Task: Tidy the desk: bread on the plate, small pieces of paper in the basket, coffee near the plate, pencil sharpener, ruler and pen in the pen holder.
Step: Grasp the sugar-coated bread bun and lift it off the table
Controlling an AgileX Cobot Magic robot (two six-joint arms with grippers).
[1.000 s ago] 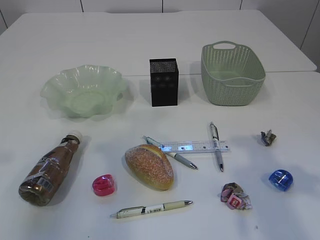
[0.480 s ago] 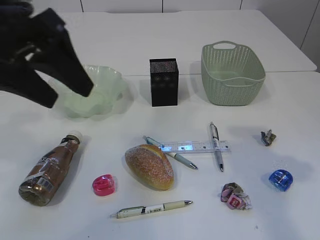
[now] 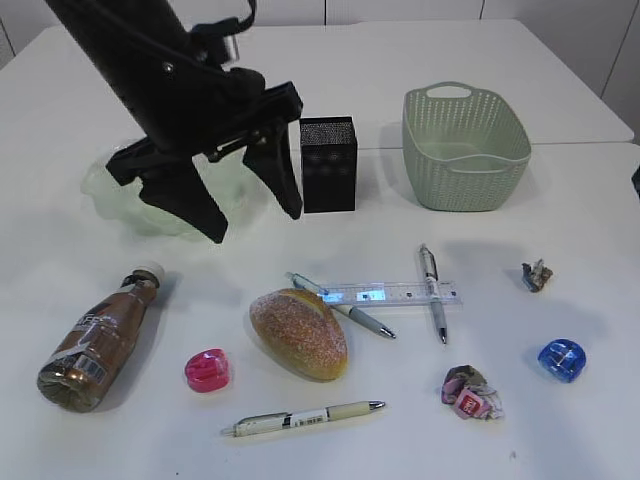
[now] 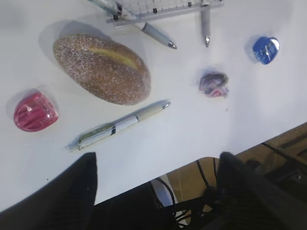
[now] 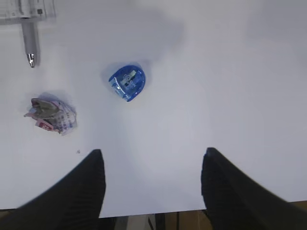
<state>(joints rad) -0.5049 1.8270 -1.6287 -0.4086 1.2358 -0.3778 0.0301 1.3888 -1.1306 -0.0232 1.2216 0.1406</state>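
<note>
White desk (image 3: pixel 560 200) cluttered; pale wall panels behind

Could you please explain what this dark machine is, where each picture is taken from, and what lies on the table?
It is a two-armed robot. The front picture shows its left hand, open and empty, above the bread. The other two pictures come from cameras on each wrist, looking down past the dark fingers; the right hand is open and empty too. On the desk: a coffee bottle, green plate, pen holder, basket, ruler, three pens, two sharpeners, two paper wads.
</note>
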